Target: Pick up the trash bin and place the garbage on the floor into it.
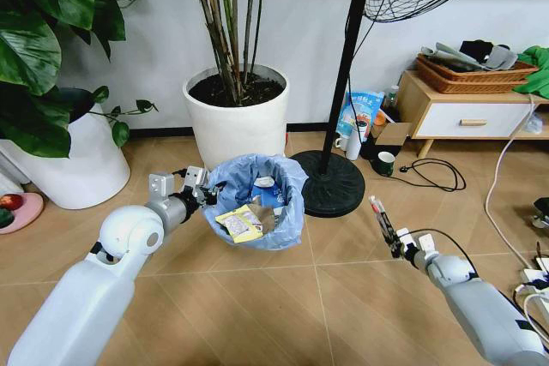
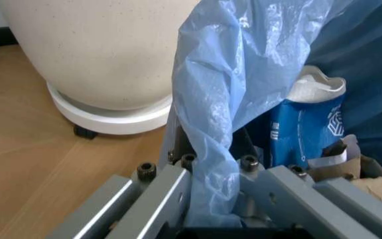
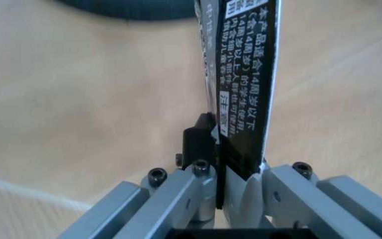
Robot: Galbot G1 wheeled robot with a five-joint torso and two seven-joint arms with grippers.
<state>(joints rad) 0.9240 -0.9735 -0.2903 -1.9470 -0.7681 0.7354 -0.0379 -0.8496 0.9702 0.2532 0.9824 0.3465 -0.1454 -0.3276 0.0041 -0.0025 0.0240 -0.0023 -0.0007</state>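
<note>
- Small round dark trash bin (image 1: 257,205) lined with crinkly light-blue plastic bag sits mid-frame in head view, tilted, mouth facing the camera; its lower edge appears off the tan tile floor (image 1: 283,306), though that is hard to confirm.
- Left gripper (image 1: 201,195) at the bin's left rim, fingers closed on rim and bag; left wrist view shows the blue film pinched between the jaws.
- Inside the bin: yellow wrapper (image 1: 241,224), blue-and-white carton (image 2: 304,130), brown scraps.
- Right gripper (image 1: 394,243), lower right of centre, clamps the lower end of a long thin black printed wrapper (image 3: 244,74).
- Wrapper's long axis runs up and slightly left from the fingers, free end uppermost.
- Judged step: carrying the wrapper to the bin. Next move calls for swinging it left over the open mouth, then releasing.
</note>
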